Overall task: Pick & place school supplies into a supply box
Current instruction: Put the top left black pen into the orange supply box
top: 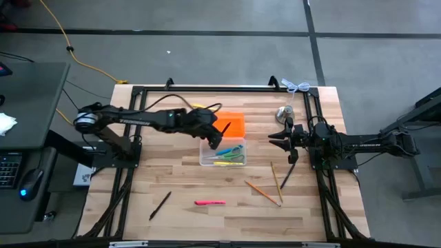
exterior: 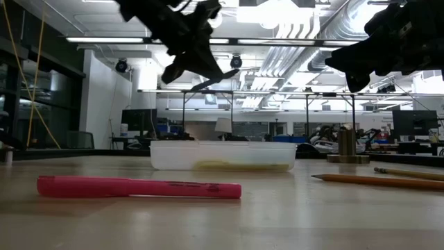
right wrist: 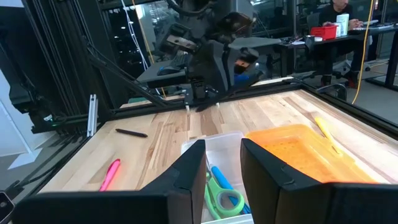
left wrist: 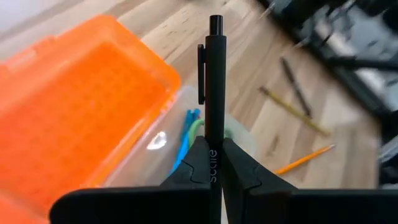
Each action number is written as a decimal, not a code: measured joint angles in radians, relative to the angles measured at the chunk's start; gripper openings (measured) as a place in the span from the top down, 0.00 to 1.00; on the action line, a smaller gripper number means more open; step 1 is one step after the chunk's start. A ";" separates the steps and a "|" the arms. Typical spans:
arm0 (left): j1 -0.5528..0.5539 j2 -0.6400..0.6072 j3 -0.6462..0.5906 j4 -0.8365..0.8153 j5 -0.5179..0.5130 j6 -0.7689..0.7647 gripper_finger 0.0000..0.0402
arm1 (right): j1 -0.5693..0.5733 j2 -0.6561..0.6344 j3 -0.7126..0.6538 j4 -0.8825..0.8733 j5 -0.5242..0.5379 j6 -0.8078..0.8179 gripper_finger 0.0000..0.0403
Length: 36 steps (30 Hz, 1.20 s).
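The supply box is a clear tray (top: 222, 154) with its orange lid (top: 231, 124) lying open on the far side. Blue pens and green-handled scissors (right wrist: 221, 194) lie in the tray. My left gripper (top: 215, 131) hangs over the box, shut on a black pen (left wrist: 215, 81). My right gripper (top: 278, 135) waits open at the table's right, level and empty. On the tabletop lie a pink marker (top: 209, 202), a black pen (top: 160, 205), two pencils (top: 274, 182) and another dark pen (top: 288, 173). My left gripper pinches the black pen's barrel (left wrist: 214, 135) between its two fingers, at the printed part below the clip. The fingers come slanting down from the table's left. The pen sticks out past the fingertips, clip end (left wrist: 203, 71) farthest out, and hangs tilted, clear above the box (exterior: 222, 155).
A silver bell-shaped object (top: 284, 112) stands at the far right by my right gripper. Black frame rails (top: 207, 88) run along the table's far edge and sides. Bare wood lies between the box and the near edge, around the pink marker (exterior: 139, 187).
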 joint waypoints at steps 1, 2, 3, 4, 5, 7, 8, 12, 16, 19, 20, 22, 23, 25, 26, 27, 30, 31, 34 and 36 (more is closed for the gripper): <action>0.000 0.018 0.034 -0.052 0.000 0.022 0.90 | 0.000 0.000 0.000 0.000 0.000 0.000 0.81; 0.003 0.037 0.067 -0.098 0.000 0.047 0.90 | 0.000 0.000 0.000 0.000 0.000 0.000 0.81; 0.006 0.059 0.103 -0.128 0.000 0.070 0.90 | 0.000 0.000 0.000 0.000 0.000 0.000 0.81; 0.005 0.079 0.137 -0.153 0.000 0.089 0.90 | 0.000 0.000 0.000 0.000 0.000 0.000 0.81; 0.004 0.094 0.164 -0.187 0.000 0.106 0.90 | 0.000 0.000 0.000 0.000 0.000 0.000 0.81; 0.004 0.134 0.221 -0.243 0.000 0.147 0.90 | 0.000 0.000 0.000 0.000 0.000 0.000 0.81; 0.004 0.152 0.248 -0.267 0.000 0.165 0.90 | 0.000 0.000 0.000 0.000 0.000 0.000 0.81; 0.004 0.213 0.339 -0.367 0.000 0.225 0.90 | 0.000 0.000 0.000 -0.001 0.000 0.000 0.81; 0.004 0.253 0.391 -0.445 0.000 0.289 0.90 | 0.000 0.000 0.000 -0.001 0.000 0.000 0.81; 0.004 0.270 0.406 -0.488 0.011 0.318 0.90 | 0.000 0.000 0.000 -0.001 0.000 0.000 0.81; 0.004 0.275 0.408 -0.495 0.022 0.327 0.90 | 0.000 0.000 0.000 -0.001 0.000 -0.001 0.81; 0.004 0.285 0.408 -0.513 0.024 0.348 0.90 | 0.000 0.000 0.000 -0.001 0.000 0.000 0.81; 0.004 0.289 0.408 -0.527 0.026 0.358 0.90 | 0.000 0.000 0.000 -0.001 0.000 0.000 0.81; 0.004 0.300 0.408 -0.546 0.027 0.385 0.90 | 0.000 0.000 0.000 -0.001 0.000 -0.001 0.81; 0.003 0.308 0.408 -0.540 0.028 0.395 0.90 | 0.000 0.000 0.000 -0.001 0.000 -0.001 0.81; 0.004 0.315 0.408 -0.542 0.031 0.405 0.90 | 0.000 0.000 0.000 -0.001 0.000 -0.001 0.81; 0.003 0.337 0.408 -0.529 0.044 0.438 0.90 | 0.000 0.000 0.000 -0.002 0.000 -0.001 0.81; 0.003 0.346 0.408 -0.527 0.048 0.445 0.90 | 0.000 0.000 0.000 -0.003 0.000 -0.001 0.81; 0.004 0.378 0.408 -0.531 0.071 0.468 0.90 | 0.000 0.000 0.000 -0.003 0.000 -0.001 0.81; 0.004 0.394 0.408 -0.533 0.071 0.481 0.90 | 0.000 0.000 0.000 -0.003 0.000 -0.001 0.81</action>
